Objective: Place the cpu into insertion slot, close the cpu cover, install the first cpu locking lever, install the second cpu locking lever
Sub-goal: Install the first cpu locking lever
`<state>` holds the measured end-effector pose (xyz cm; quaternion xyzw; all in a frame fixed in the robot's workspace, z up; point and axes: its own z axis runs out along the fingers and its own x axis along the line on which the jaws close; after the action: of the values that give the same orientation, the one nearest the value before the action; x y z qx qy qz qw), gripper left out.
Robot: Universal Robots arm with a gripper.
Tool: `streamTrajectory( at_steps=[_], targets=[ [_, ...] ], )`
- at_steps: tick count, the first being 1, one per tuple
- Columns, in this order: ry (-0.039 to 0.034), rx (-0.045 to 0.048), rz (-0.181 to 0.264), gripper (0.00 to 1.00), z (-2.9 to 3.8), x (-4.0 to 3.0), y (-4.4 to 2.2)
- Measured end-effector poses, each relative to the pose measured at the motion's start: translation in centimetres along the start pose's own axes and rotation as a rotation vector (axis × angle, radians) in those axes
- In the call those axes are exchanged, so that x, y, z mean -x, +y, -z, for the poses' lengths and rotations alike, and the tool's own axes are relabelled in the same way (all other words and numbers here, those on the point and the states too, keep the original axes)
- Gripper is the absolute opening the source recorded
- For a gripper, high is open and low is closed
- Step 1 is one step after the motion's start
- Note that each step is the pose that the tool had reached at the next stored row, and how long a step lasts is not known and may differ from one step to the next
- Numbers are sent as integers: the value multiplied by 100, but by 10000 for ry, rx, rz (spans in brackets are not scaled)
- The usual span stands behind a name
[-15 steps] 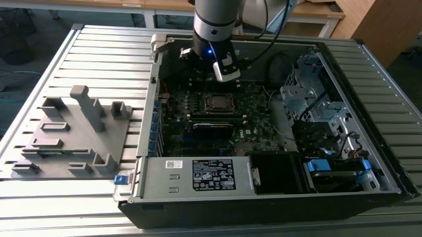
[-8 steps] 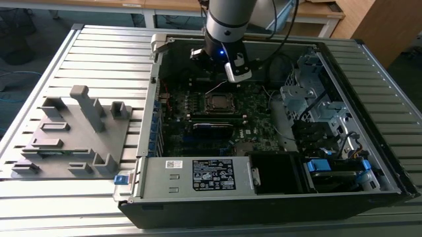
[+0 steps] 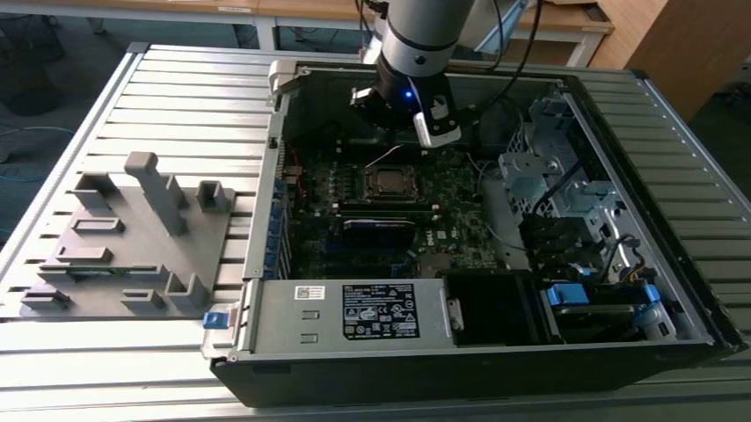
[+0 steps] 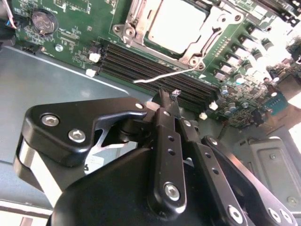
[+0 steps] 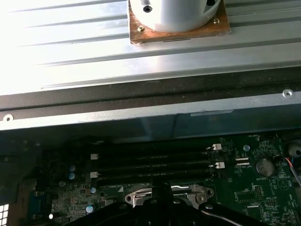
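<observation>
The cpu (image 4: 176, 26) lies with its dull silver top in the insertion slot (image 3: 390, 182) on the green board. The cpu cover (image 4: 141, 19), a silvery frame, lies flat around it. A thin wire locking lever (image 4: 160, 75) sticks out loose from the socket's corner over the memory slots. My gripper (image 4: 168, 94) hangs just beside the socket, above the memory slots, its fingers pressed together with nothing between them. In the exterior view the gripper (image 3: 399, 141) is inside the open case, just behind the socket. The first wrist view shows the socket's metal edge (image 5: 141, 194).
The open computer case (image 3: 493, 352) lies on a slatted metal table. A grey fixture block (image 3: 118, 237) stands at the exterior view's left. The power supply (image 3: 352, 312), drive cages (image 3: 564, 193) and case wall (image 5: 150, 113) hem in the board. Black memory slots (image 4: 155, 66) run beside the socket.
</observation>
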<state>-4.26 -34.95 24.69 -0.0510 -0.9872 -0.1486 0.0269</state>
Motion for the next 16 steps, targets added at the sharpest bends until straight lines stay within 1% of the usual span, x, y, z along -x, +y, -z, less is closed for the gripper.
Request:
streamTrajectory(
  at_steps=[3,6,8,13,16],
  targets=[
    [-10,4,4,10,-6,2,-1],
    [-94,9,30,10,-31,3,-9],
    [-135,14,43,10,-49,4,-15],
    [-149,14,47,10,-52,4,-16],
    [-183,18,58,10,-83,4,-26]
  ],
)
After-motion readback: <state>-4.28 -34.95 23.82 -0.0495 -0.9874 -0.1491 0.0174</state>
